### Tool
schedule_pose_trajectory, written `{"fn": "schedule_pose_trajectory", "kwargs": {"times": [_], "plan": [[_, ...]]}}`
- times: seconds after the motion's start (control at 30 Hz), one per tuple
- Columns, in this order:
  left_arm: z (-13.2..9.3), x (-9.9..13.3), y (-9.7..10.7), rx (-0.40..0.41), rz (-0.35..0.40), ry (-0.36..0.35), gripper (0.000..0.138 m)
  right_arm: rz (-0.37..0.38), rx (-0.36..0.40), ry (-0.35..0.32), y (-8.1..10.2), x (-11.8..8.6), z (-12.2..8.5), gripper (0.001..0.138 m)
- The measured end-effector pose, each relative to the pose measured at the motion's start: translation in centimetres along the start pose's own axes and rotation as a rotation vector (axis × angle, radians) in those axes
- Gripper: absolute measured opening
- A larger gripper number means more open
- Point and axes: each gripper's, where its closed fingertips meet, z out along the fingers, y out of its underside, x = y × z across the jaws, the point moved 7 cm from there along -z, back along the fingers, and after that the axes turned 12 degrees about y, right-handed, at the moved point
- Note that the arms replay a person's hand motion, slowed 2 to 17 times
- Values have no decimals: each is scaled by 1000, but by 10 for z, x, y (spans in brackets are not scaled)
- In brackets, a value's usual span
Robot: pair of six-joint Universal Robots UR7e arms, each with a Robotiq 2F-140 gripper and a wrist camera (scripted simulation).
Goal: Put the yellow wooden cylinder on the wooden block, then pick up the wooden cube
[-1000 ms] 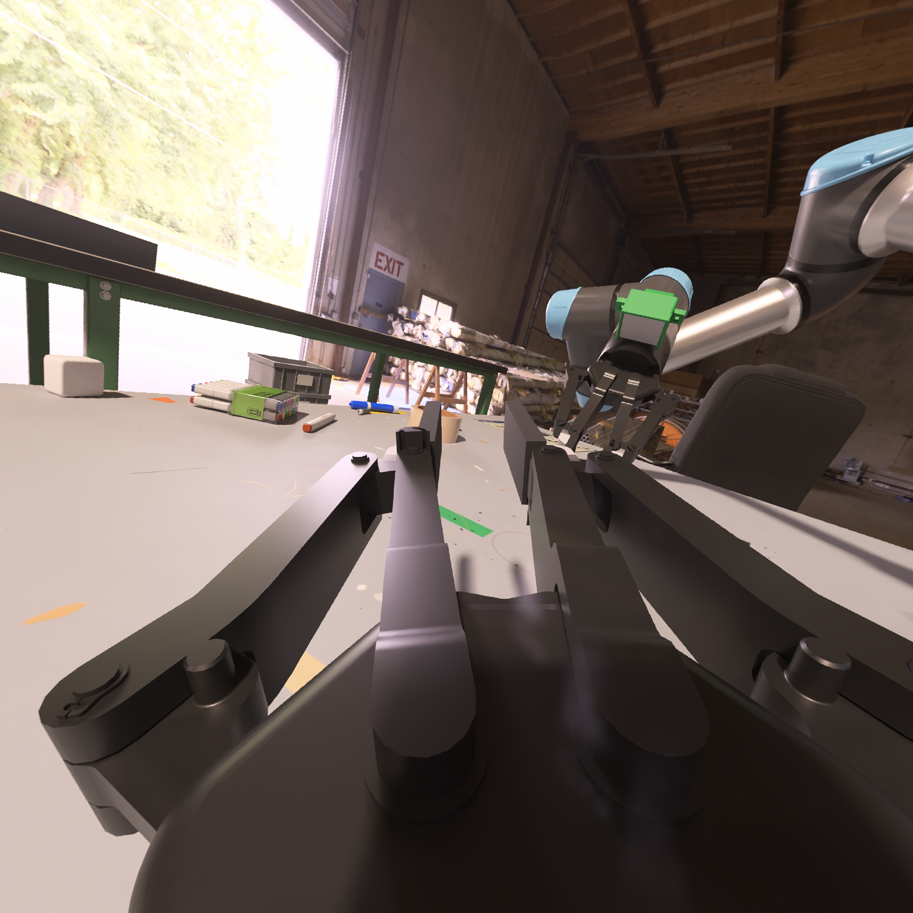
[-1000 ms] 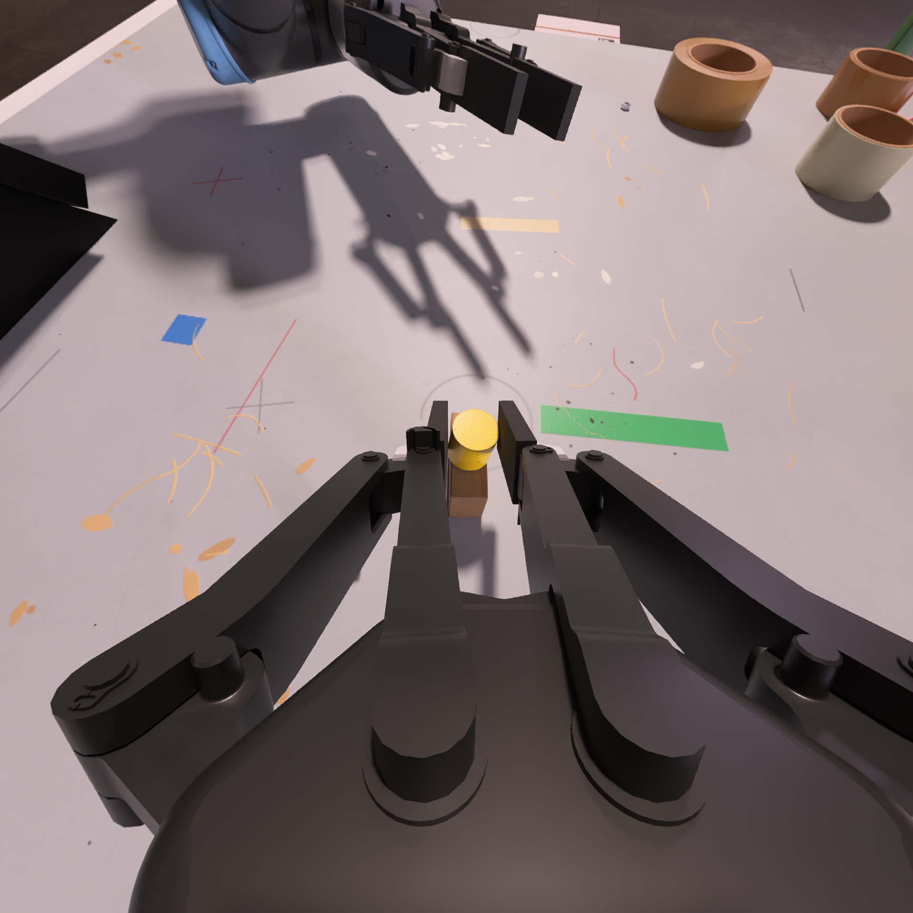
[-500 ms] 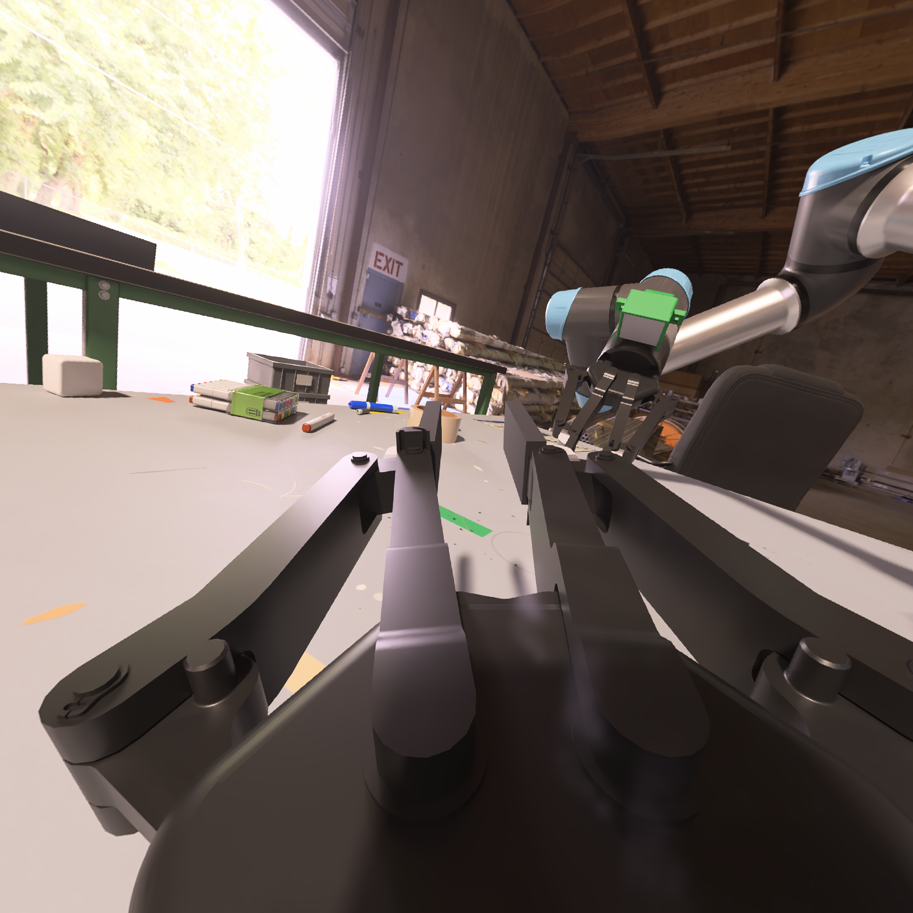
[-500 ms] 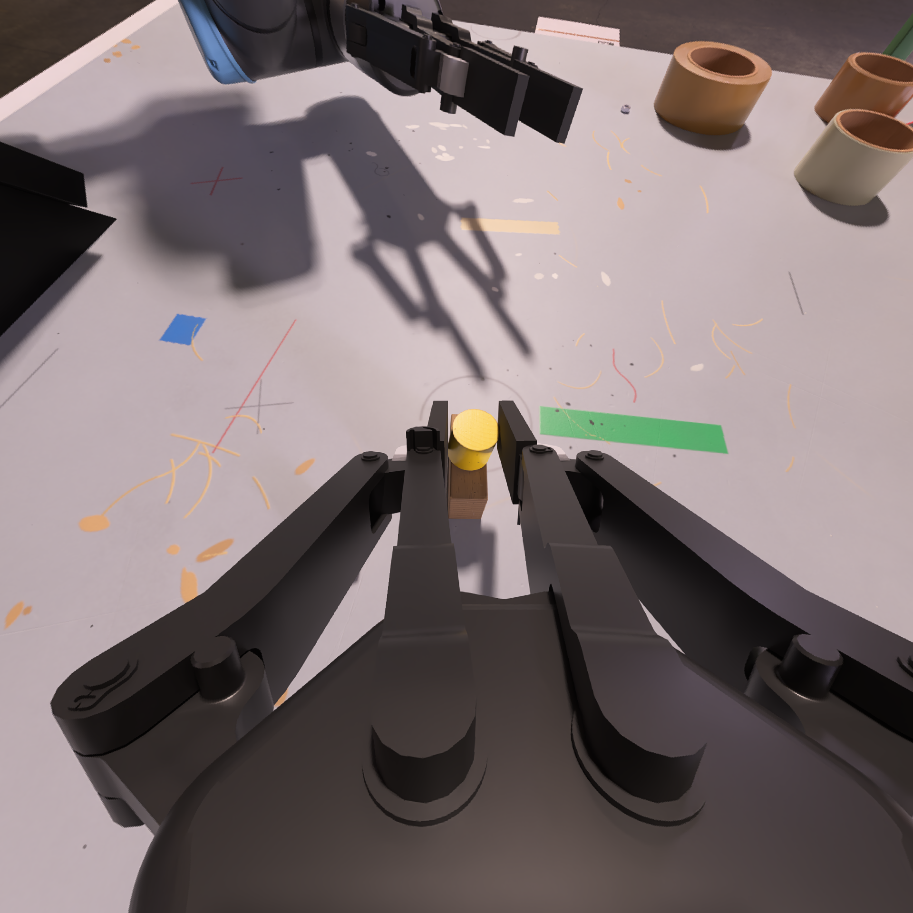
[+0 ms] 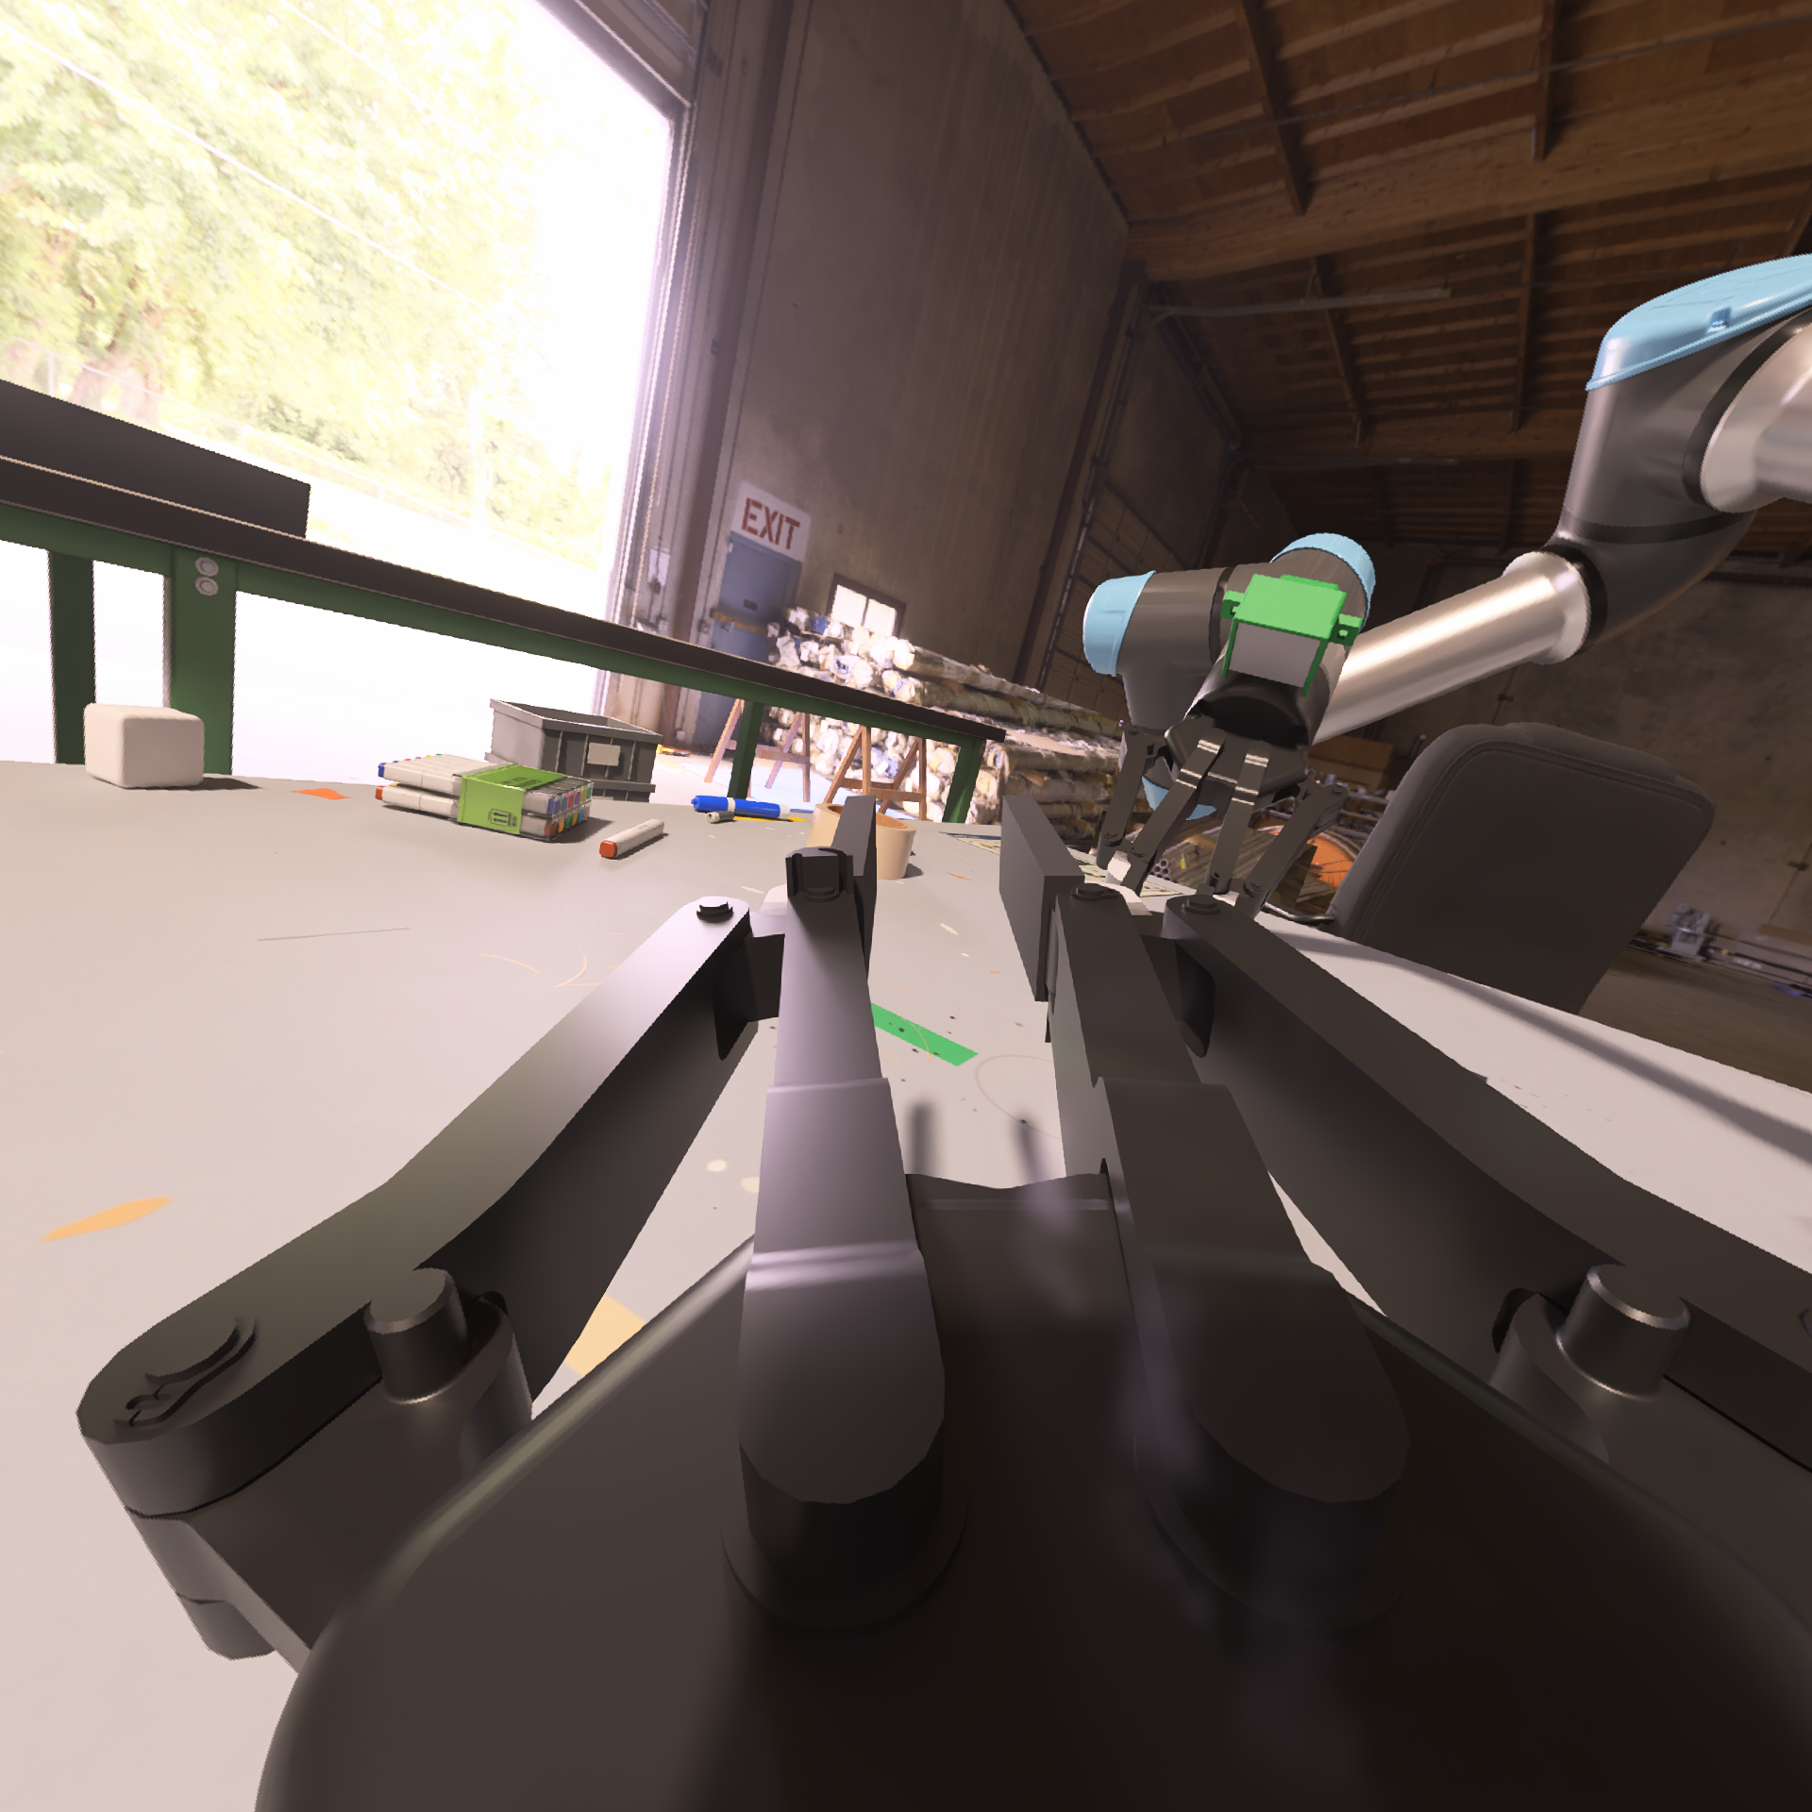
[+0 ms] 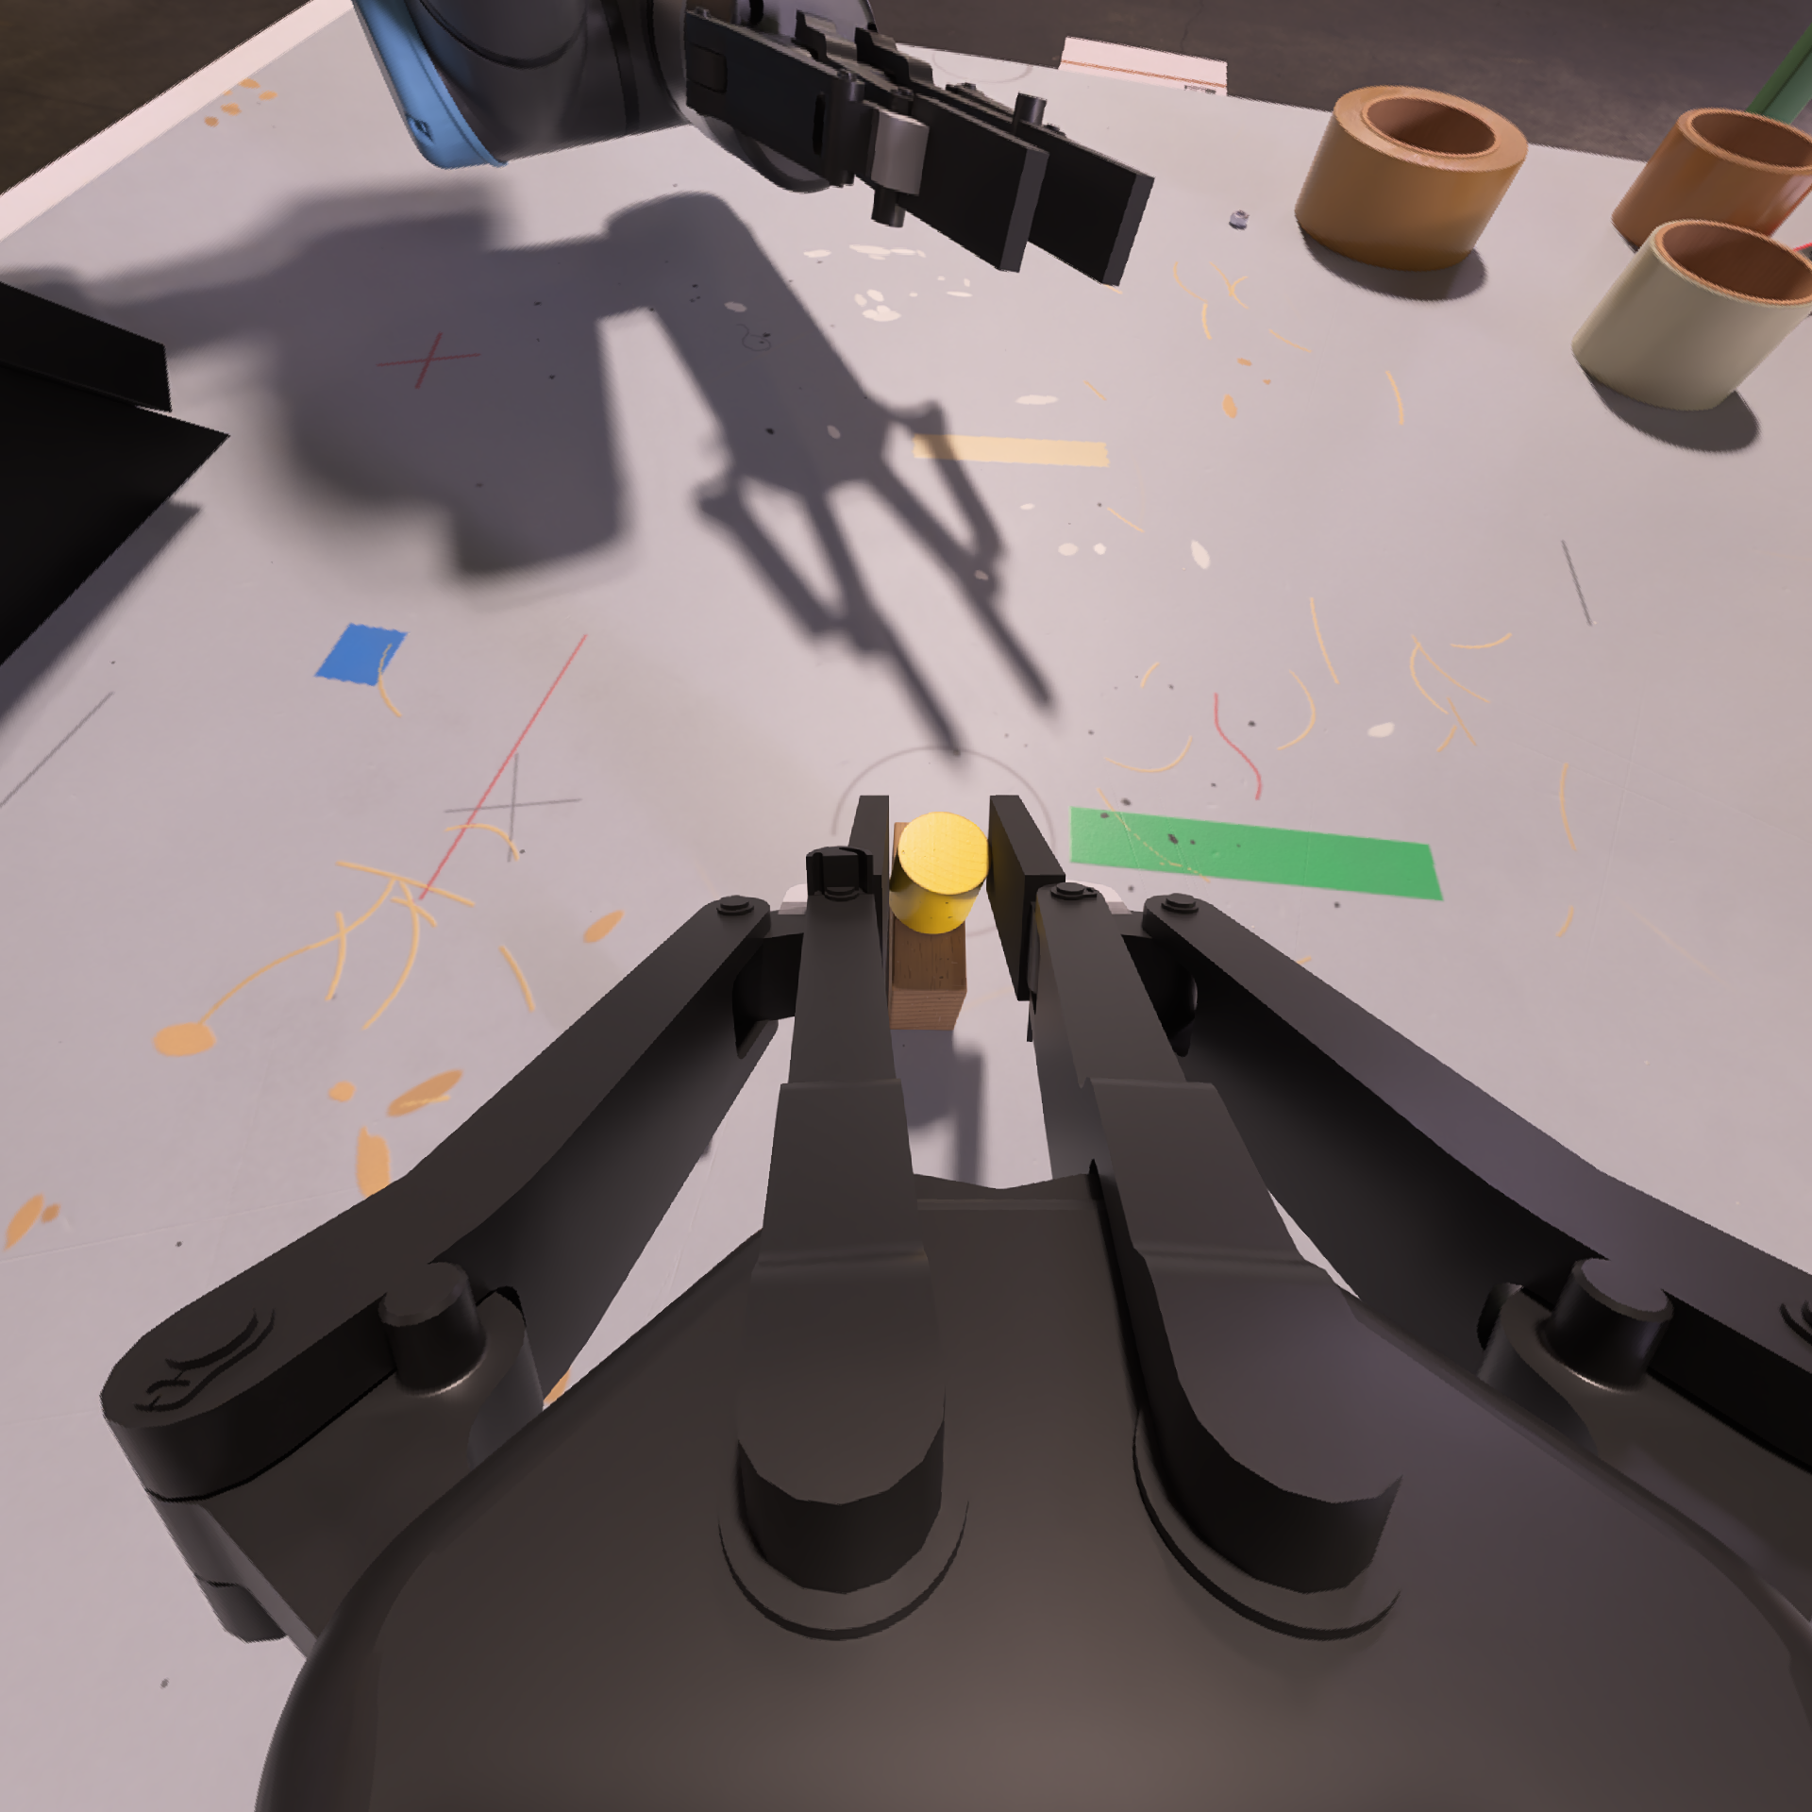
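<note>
In the right wrist view the yellow wooden cylinder [image 6: 939, 868] stands upright on the brown wooden block [image 6: 927, 981], which rests on the grey table [image 6: 686, 686]. My right gripper [image 6: 939, 809] is over them, its two pads close against the cylinder's sides, shut on it. My left gripper [image 5: 936, 824] is open and empty, held above the table and pointing across it. It also shows at the top of the right wrist view [image 6: 1069, 226]. The right gripper shows far off in the left wrist view [image 5: 1206, 863], where my own finger hides the cylinder and block.
Three tape rolls stand at the far right: brown [image 6: 1412, 186], brown [image 6: 1726, 186], cream [image 6: 1696, 324]. A green tape strip [image 6: 1255, 853] lies right of the block. A black object [image 6: 78, 471] is at the left. A marker box [image 5: 490, 794], white block [image 5: 142, 745] and grey bin [image 5: 578, 745] sit far off.
Almost nothing. Both views shift by a few pixels. The jaws, the cylinder and the block stand as before.
</note>
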Motion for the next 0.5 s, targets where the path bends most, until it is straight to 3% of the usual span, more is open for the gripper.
{"fn": "schedule_pose_trajectory", "kwargs": {"times": [0.5], "plan": [[0, 0, 0, -1, -1, 0, 34, 8, 3, 1, 0, 1, 0, 27]]}}
